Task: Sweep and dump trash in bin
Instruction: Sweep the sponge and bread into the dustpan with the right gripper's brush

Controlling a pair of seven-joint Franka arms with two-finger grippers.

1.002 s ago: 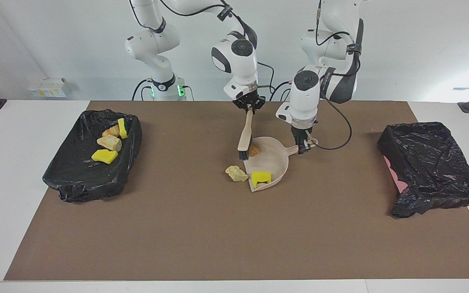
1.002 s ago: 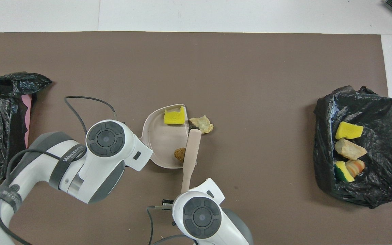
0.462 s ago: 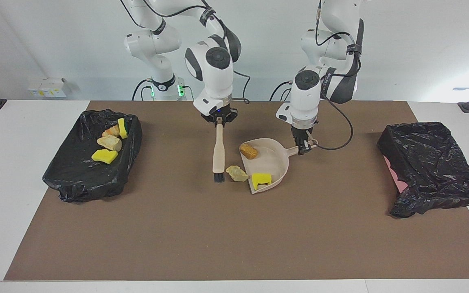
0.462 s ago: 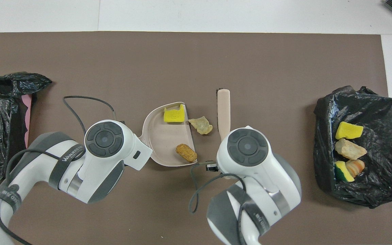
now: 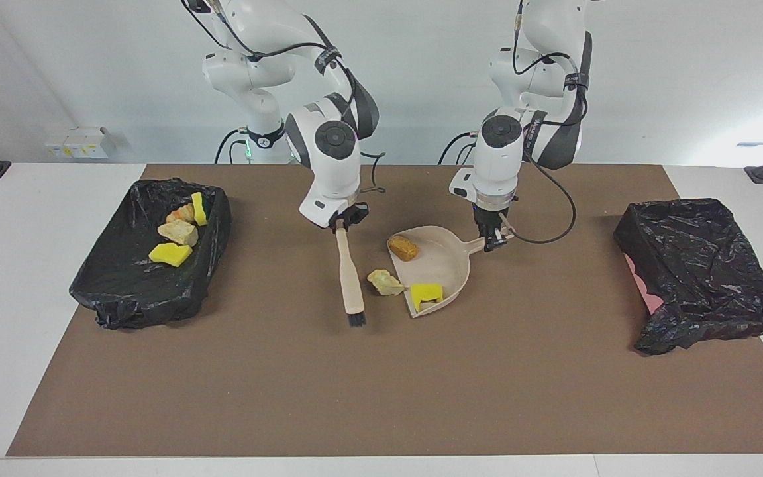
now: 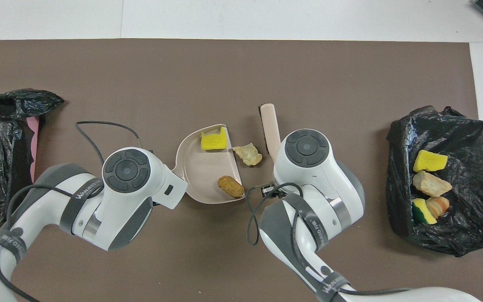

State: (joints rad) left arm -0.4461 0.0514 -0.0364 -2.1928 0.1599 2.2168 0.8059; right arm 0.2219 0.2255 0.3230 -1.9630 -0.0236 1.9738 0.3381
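Observation:
My right gripper (image 5: 344, 225) is shut on the handle of the beige brush (image 5: 351, 278), whose black bristles point down close to the mat. My left gripper (image 5: 495, 240) is shut on the handle of the beige dustpan (image 5: 444, 255). In the pan lie a brown nugget (image 5: 403, 248) and a yellow sponge chunk (image 5: 426, 295). A pale lump (image 5: 385, 282) rests on the mat at the pan's mouth, between pan and brush. From overhead I see the brush (image 6: 269, 126), lump (image 6: 247, 154), sponge (image 6: 213, 141), nugget (image 6: 230, 186) and pan (image 6: 201, 167); both grippers are hidden under their wrists.
A black-lined bin (image 5: 136, 298) at the right arm's end of the table holds several scraps (image 5: 177, 233). A second black bag (image 5: 699, 271) with a pink edge lies at the left arm's end. A brown mat (image 5: 381, 384) covers the table.
My right gripper carried the brush off the dustpan, toward the right arm's end and past the pale lump. The brown nugget shows uncovered in the pan. The left gripper barely moved.

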